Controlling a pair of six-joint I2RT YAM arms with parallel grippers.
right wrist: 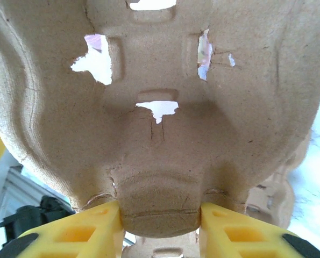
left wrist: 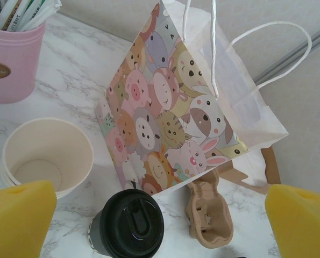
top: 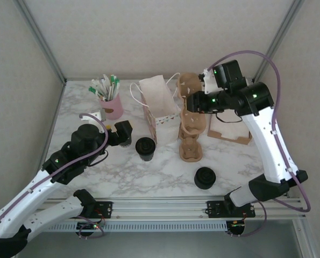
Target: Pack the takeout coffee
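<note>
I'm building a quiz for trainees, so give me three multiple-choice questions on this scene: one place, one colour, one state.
1. The lidded coffee cup stands: A on the table beside the patterned bag; B inside it; C on the floor.
2. The stick holder is: A blue; B green; C pink.
3. The right gripper is: A open, empty; B shut on a pulp carrier; C holding a lid.
Answers: A, it sits at the bag's foot; C, plainly pink; B, both fingers pinch the carrier's edge.
</note>
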